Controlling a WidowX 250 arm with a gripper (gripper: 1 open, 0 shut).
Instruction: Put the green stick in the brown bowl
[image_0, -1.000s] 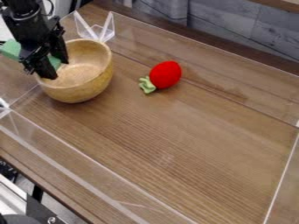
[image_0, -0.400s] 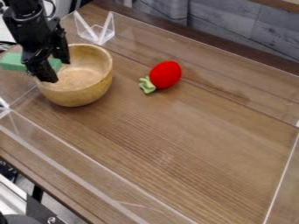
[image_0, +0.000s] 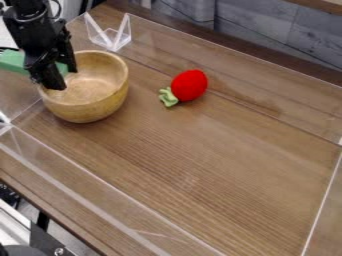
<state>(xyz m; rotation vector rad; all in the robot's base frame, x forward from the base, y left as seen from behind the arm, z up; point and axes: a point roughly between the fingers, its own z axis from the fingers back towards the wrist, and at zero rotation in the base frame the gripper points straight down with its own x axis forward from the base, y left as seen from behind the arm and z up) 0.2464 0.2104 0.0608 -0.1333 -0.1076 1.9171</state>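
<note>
- The black robot gripper (image_0: 51, 78) points straight down at the left rim of the round light-brown wooden bowl (image_0: 91, 87), its fingertips reaching just inside the rim.
- The mint-green flat oblong stick (image_0: 12, 60) is clamped between the jaws; its left end shows, jutting out from behind the gripper to the left, outside the bowl and above the table.
- The right end of the stick shows between the black fingers, reaching just over the bowl's left rim.
- The bowl stands upright on the brown wood-grain tabletop (image_0: 214, 170), in the upper left of the view, and its paler speckled inside shows bare to the right of the gripper.
- A red strawberry-like toy with green leaves (image_0: 186, 86) lies on the table to the right of the bowl, apart from it, its leaves pointing down and left.
- Clear plastic walls (image_0: 80, 205) fence the table surface along its edges.
</note>
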